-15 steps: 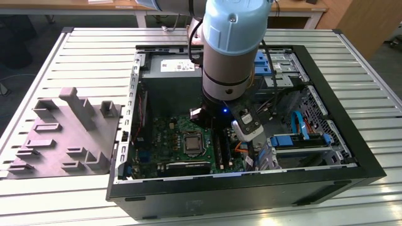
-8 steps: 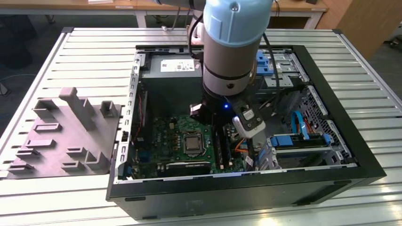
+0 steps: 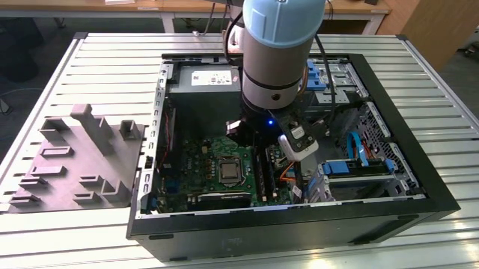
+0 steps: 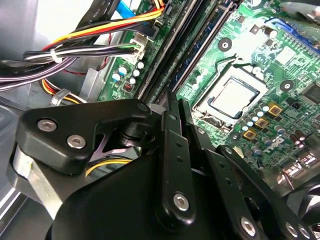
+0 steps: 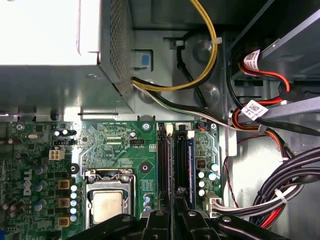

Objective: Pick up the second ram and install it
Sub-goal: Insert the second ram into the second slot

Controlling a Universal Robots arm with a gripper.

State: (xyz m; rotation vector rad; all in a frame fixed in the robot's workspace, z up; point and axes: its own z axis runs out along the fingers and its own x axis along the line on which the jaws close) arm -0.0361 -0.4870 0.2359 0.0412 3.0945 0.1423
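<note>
Under the wrist, low inside the open computer case: the hand hangs over the near end of the black memory slots. Its black linkage blocks the tips, so I cannot tell whether the hand, all but shut, is clamped on anything.

- Just past the hand, in the first wrist view: a blue-green stick stands on edge in the slot farthest from the processor socket, beside a row of small capacitors. It could be the second ram or a stick already in place; I cannot tell which. The neighbouring slots have pale latches at their far ends.
- Step in hand, by my judgement: the seating end of the install, not the pick-up. The hand is down at the slots, not over the bench.
- What seating calls for: the stick square along its slot, pressure straight down and even at both ends, latches free to close. A tilt would bind it or load the board.
- Farther on: the grey power supply, with yellow and black cables looping to the board's edge.
- Farthest, in the exterior view: the arm rises out of the case. On the exterior view's left, a grey moulded fixture lies on the slatted bench.
</note>
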